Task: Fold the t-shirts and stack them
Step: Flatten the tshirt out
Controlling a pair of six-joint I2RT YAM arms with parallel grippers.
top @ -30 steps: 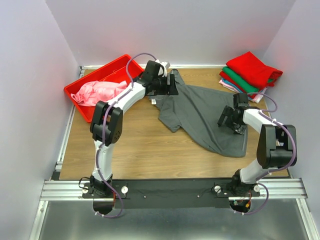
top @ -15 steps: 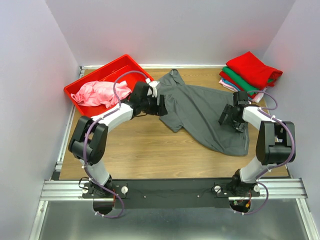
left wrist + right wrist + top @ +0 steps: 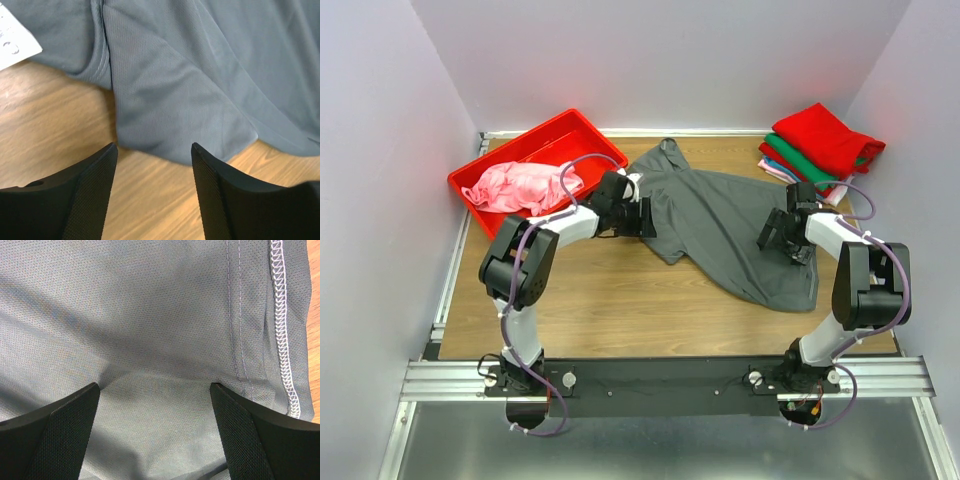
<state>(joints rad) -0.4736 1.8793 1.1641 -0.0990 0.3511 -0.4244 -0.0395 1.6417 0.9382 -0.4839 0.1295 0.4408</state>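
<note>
The dark grey t-shirt (image 3: pixel 730 225) lies spread and creased on the wooden table, collar toward the left. My left gripper (image 3: pixel 638 217) is open and empty at the shirt's left sleeve; in the left wrist view (image 3: pixel 154 150) its fingers stand over bare wood just short of the sleeve edge (image 3: pixel 175 110). My right gripper (image 3: pixel 782 238) is open with its fingertips pressed onto the shirt near the right hem; the right wrist view (image 3: pixel 155 387) shows grey cloth (image 3: pixel 150 315) between the fingers. A pink t-shirt (image 3: pixel 520 186) lies in the bin.
A red plastic bin (image 3: pixel 492 162) stands at the back left. A stack of folded shirts (image 3: pixel 820 148), red on top, then green and pale pink, sits at the back right. A white label (image 3: pixel 12 40) shows by the shirt's collar. Walls enclose the table.
My left arm has pulled back from the shirt's collar down to its left sleeve, and its elbow has swung out. The right gripper has hardly moved.
</note>
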